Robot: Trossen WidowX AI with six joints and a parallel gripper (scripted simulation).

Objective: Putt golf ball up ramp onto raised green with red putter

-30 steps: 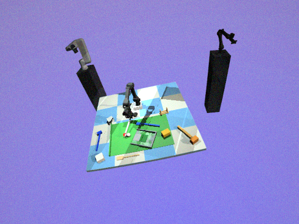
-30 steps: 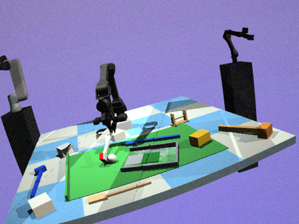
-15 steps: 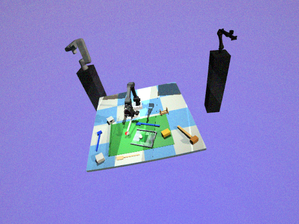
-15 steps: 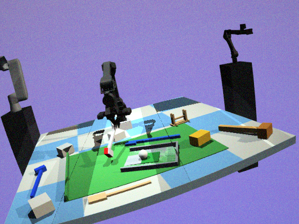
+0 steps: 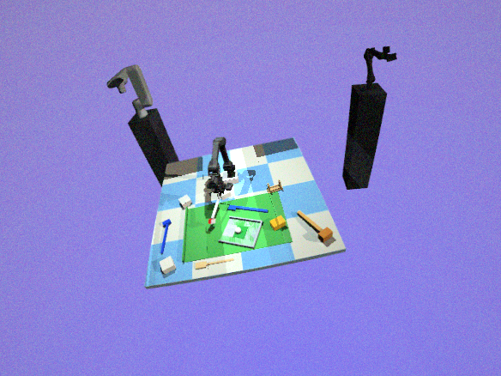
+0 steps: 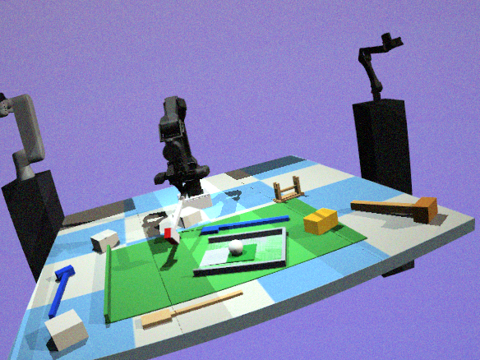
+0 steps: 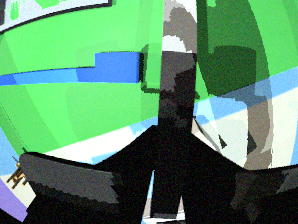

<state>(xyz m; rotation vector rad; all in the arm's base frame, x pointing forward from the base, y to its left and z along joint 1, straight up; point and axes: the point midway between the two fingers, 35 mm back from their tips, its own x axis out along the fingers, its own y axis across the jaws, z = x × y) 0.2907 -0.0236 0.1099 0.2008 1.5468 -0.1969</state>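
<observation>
Three black or grey arms appear in the top view, and we see the central black arm [image 5: 220, 148] [image 6: 174, 119] leaning over the desk [image 5: 289, 169] [image 6: 329, 170] [image 7: 75, 151] near the centre of the frame. Its end effector [image 5: 220, 192] [image 6: 183, 194] [image 7: 166, 132] is closed on the white shaft of the red putter [image 5: 215, 210] [image 6: 177, 215] [image 7: 178, 75], whose red-and-white head points toward the bottom of the frame, over the left half of the green mat [image 5: 197, 240] [image 6: 136, 279] [image 7: 50, 110]. Right of that head, we find the golf ball [image 5: 238, 230] [image 6: 236, 247] inside the dark-edged ramp [image 5: 237, 245] [image 6: 240, 269] [image 7: 111, 3], by the left side of the raised green [image 5: 243, 233] [image 6: 247, 256]. A blue putter [image 5: 250, 209] [image 6: 251, 223] [image 7: 117, 67] lies above the ramp in the frame, and a yellow block [image 5: 278, 223] [image 6: 320, 221] sits to its right.

In the exterior view, we see the red putter slanting down from the end effector, left of centre, with its red face toward us. The white ball is at the pale ramp surface's meeting with the raised green, well apart from the putter head. A large wooden mallet [image 5: 325, 234] [image 6: 425, 210] lies at the right, and a small wooden rack [image 5: 274, 188] [image 6: 288, 193] [image 7: 18, 175] stands upper right of the ramp.

In the wrist view, we look along the putter's shaft, running up the middle from between the dark fingers. The blue putter's head lies left of it, the ramp's corner shows at upper left, and we cannot see the ball here.
</observation>
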